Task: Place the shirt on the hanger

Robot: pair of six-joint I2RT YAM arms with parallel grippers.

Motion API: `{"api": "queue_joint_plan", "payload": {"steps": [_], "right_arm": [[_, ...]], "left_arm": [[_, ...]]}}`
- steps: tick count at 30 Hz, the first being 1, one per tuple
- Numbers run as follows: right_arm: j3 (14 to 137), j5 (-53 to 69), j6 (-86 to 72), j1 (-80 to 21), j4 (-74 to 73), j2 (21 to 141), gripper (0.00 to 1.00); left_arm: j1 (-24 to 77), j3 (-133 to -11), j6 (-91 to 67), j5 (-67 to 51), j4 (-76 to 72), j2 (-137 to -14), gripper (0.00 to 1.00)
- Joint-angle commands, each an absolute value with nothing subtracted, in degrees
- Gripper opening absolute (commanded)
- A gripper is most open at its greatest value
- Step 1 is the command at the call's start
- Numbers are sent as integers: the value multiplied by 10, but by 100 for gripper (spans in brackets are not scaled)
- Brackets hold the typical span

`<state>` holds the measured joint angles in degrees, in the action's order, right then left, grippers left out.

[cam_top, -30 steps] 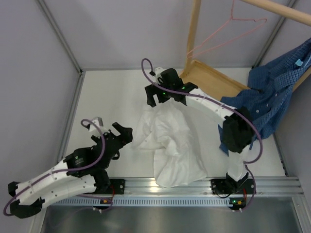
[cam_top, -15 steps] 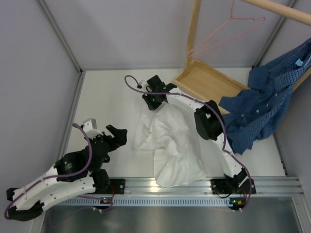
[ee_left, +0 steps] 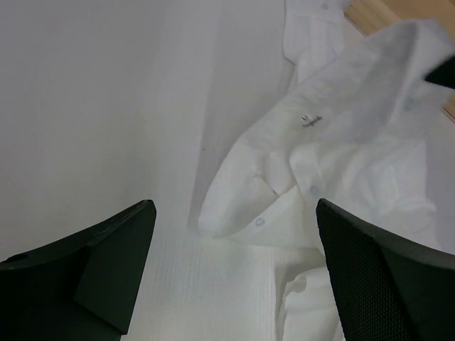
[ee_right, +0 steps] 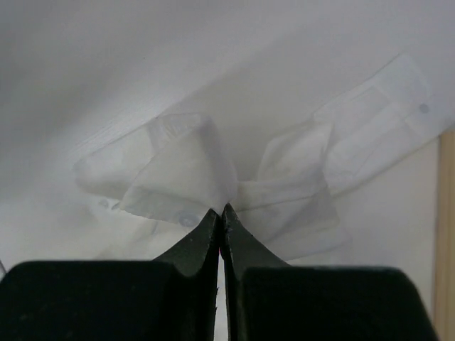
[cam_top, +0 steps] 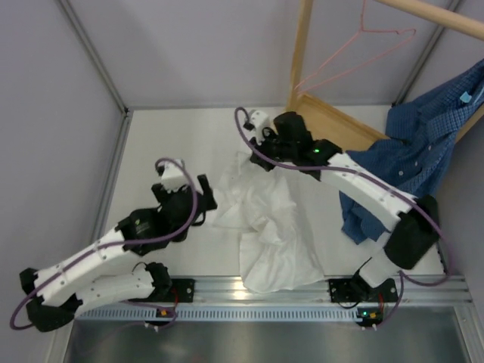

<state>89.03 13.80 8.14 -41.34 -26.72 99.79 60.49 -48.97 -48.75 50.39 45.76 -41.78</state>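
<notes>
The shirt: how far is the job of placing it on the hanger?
Nothing finished: the hanger hangs bare. In hand: the right claw is shut on a fold of the shirt, which lies crumpled on the table; the left claw is open beside it. Left: lifting it and dressing the hanger.

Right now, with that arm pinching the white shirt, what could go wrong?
The right fingers pinch only a small fold of the shirt, so it might slip free when lifted. The left fingers are open beside the cloth and hold nothing. Lifted from one point, the shirt would likely hang bunched. The thin hanger hangs high by the wooden rack and may swing when pushed.
</notes>
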Motion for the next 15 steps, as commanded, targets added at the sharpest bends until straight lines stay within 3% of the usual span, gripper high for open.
{"api": "queue_joint_plan", "payload": {"steps": [1, 6, 12, 15], "right_arm": [[755, 142, 93, -418, -175, 811, 0], [550, 48, 36, -415, -166, 576, 0], [471, 2, -34, -414, -168, 425, 0], [475, 3, -40, -413, -175, 398, 0]], "left_arm": [[537, -614, -399, 493, 419, -539, 98], [470, -621, -333, 290, 268, -564, 98], [470, -457, -229, -25, 27, -537, 94], [470, -372, -219, -19, -42, -519, 93]]}}
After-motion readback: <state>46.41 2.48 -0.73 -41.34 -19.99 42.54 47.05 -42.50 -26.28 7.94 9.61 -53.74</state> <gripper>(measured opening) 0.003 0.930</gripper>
